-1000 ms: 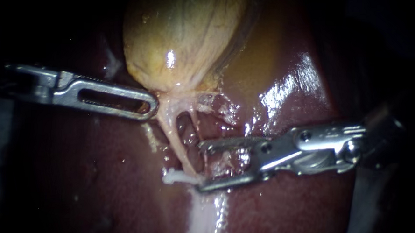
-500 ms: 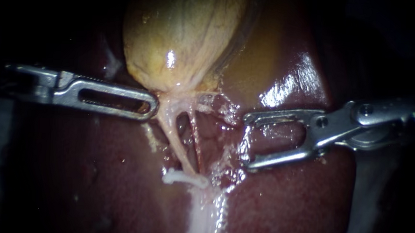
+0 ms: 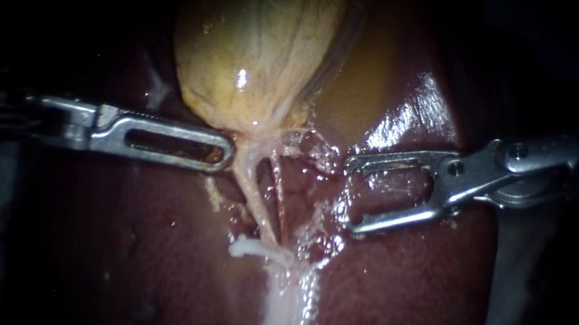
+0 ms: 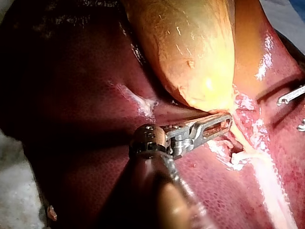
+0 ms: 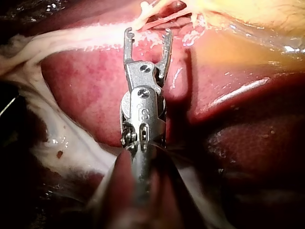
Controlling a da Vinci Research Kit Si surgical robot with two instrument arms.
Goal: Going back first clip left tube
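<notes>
My right instrument (image 3: 353, 196) has backed away to the right, clear of the tubes. Its jaws stand wide apart, empty, over the liver (image 3: 415, 279). A white clip (image 3: 254, 248) crosses the lower end of the left tube (image 3: 252, 190). My left instrument (image 3: 224, 154) clamps the neck of the gallbladder (image 3: 255, 57).

You've got yellow gallbladder (image 3: 255, 57) lying on dark red liver (image 3: 136, 240), wet glare on it, pale tissue band (image 3: 283, 305) running below
</notes>
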